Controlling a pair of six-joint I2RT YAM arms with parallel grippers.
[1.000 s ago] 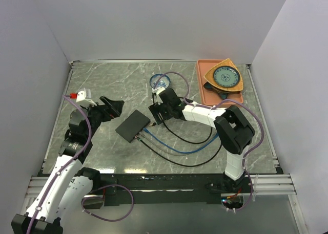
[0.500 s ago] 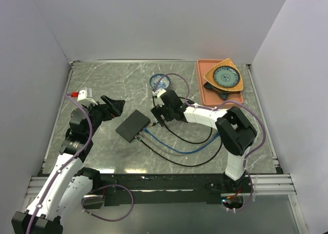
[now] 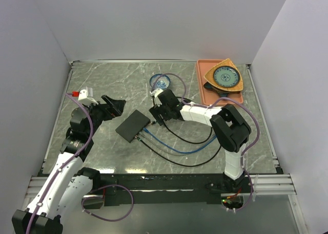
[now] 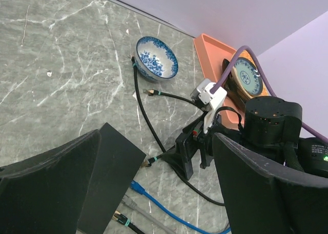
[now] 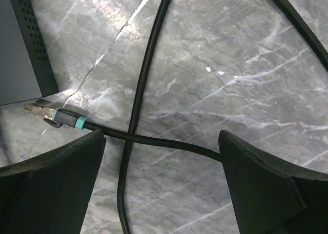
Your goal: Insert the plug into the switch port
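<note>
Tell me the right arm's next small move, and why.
Probably close the right tool on the black cable just behind the plug: the tool is open, the cable runs between its fingers, and the plug lies loose beside the switch, not inserted.

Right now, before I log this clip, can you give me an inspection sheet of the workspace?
Surface: grey marbled table.
Job's things: switch lies flat; plug lies loose on the table beside the switch's corner, not inserted.
Clutter: blue-patterned bowl; orange tray holding a plate.
Pincers: left pincer open, left of the switch, holding nothing; right pincer open, its fingers either side of the plug's cable.
Cables: blue cable and black cables run from the switch's near edge across the table.
Surroundings: white walls on three sides.
</note>
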